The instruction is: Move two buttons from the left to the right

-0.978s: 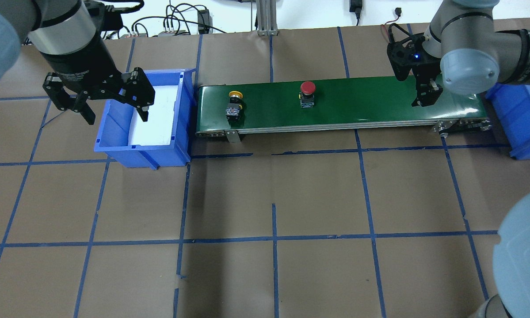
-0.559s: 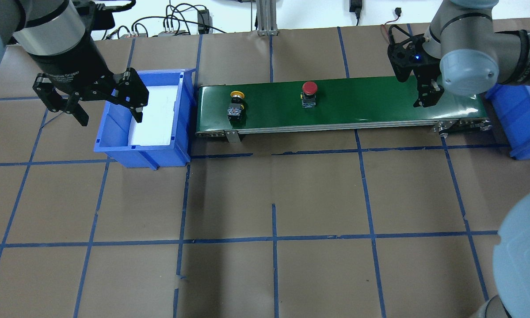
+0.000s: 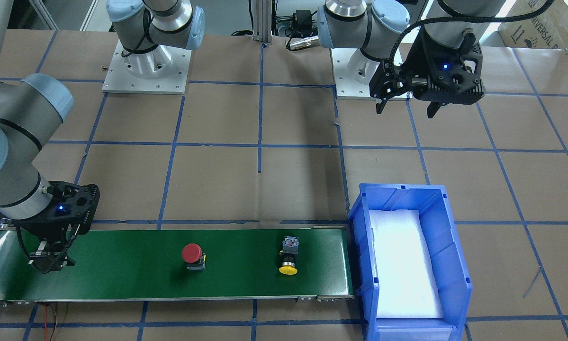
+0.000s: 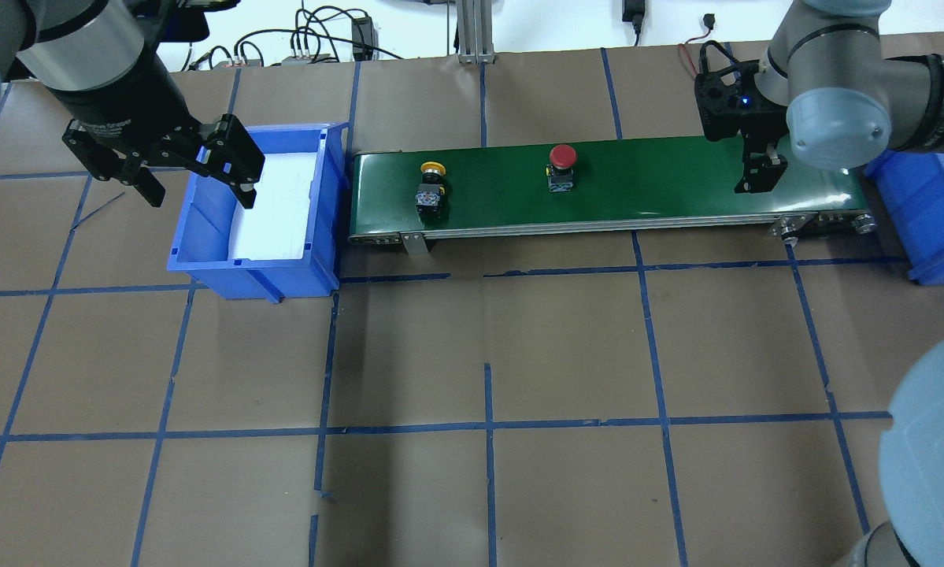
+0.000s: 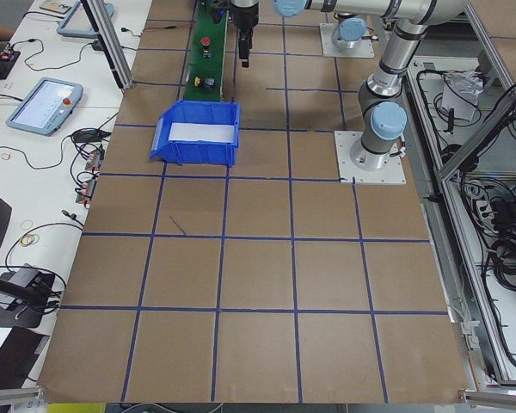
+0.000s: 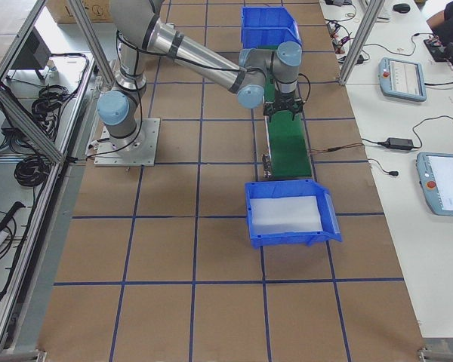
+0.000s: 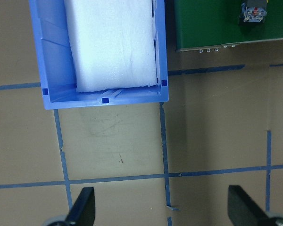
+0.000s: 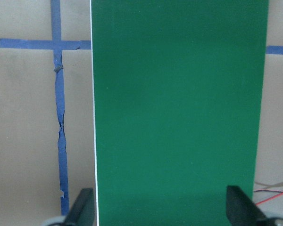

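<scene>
On belt, red button, yellow button, toppled-looking

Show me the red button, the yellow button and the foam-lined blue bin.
red button (image 4: 562, 153), overhead view, cap.
yellow button (image 4: 434, 167), overhead view, cap.
foam-lined blue bin (image 4: 235, 276), overhead view, near wall.

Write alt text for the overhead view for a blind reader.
A yellow button and a red button sit on a green conveyor belt. The open right gripper hangs over its right end; the open left gripper hangs above the table beside a blue bin.
</scene>
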Available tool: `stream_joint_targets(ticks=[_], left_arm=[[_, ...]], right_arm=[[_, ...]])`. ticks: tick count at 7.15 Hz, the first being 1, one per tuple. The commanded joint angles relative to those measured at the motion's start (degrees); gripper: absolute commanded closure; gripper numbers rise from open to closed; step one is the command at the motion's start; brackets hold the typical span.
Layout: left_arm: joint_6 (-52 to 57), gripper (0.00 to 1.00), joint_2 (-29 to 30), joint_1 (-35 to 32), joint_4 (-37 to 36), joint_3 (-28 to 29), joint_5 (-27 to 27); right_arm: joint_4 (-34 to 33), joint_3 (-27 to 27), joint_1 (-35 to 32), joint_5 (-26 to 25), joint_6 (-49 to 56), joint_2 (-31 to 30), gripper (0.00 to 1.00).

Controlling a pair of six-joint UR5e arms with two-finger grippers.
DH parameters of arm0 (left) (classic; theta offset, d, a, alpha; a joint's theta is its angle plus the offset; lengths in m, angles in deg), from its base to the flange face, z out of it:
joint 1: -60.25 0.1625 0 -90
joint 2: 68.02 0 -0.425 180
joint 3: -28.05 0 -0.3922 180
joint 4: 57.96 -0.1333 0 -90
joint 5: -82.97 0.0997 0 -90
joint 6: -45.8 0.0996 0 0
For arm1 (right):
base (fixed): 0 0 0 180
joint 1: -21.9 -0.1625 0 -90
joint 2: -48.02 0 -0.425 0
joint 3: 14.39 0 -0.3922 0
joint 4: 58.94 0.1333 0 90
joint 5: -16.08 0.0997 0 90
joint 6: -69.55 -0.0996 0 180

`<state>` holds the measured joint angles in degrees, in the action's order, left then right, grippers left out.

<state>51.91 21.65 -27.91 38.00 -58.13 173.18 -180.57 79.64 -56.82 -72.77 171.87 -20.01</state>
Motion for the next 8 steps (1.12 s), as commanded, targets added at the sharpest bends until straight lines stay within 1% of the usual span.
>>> stream_joint_targets(ticks=[1,4,5,6,8], left_arm=[[-2.15,0.00,0.33,2.01,0.36,0.23,-2.57],[-5.49,0.00,0.33,1.94,0.36,-0.82,-1.96],[-5.67,0.00,0.33,1.85,0.63,-0.65,-0.83],[-5.85,0.00,0.16,1.33,0.54,-1.17,2.49],[-6.20,0.00,0.07,0.27,0.28,-1.17,2.35]], right_arm=[[-0.10,0.19,0.15,0.43,-0.01,0.00,0.03],[-0.19,0.28,0.06,0.26,-0.01,0.00,0.03],[-0.19,0.37,0.06,0.35,-0.01,0.00,0.04],[-0.19,0.46,0.15,0.35,-0.01,0.00,0.04],[-0.19,0.46,0.06,0.35,-0.01,0.00,0.04]])
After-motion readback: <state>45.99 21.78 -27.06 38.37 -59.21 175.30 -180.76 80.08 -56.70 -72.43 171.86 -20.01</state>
